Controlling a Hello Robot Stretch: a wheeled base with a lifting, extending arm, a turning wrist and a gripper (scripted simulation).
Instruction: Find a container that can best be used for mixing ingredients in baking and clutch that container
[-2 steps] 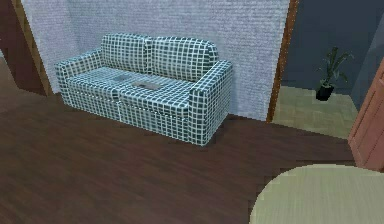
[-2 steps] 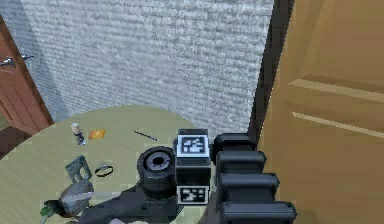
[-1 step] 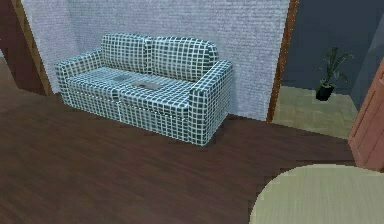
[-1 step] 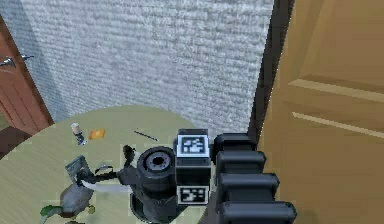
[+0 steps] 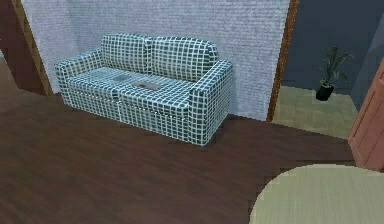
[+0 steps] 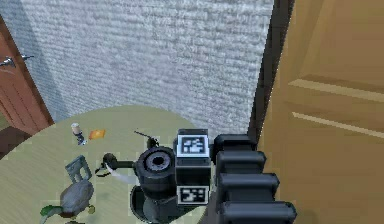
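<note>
The arm [image 6: 245, 185] carries the gripper [image 6: 128, 162] above the round table [image 6: 30, 160], small things [image 6: 75, 190] lying from eight to eleven o'clock of it, yet I cannot tell whether any is a mixing bowl or whether the gripper holds anything, so the clutch seems left

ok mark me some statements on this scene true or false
1. The sofa has a checked pattern. True.
2. The room has pale grey carpet. False: the floor is dark wood.
3. A potted plant stands past the doorway at the forward view's right. True.
4. The tabletop in the arm side view is square. False: the table has a rounded edge.
5. The arm's far end shows against bare floor. False: the fingers show against the tabletop, with small things close by.
</note>
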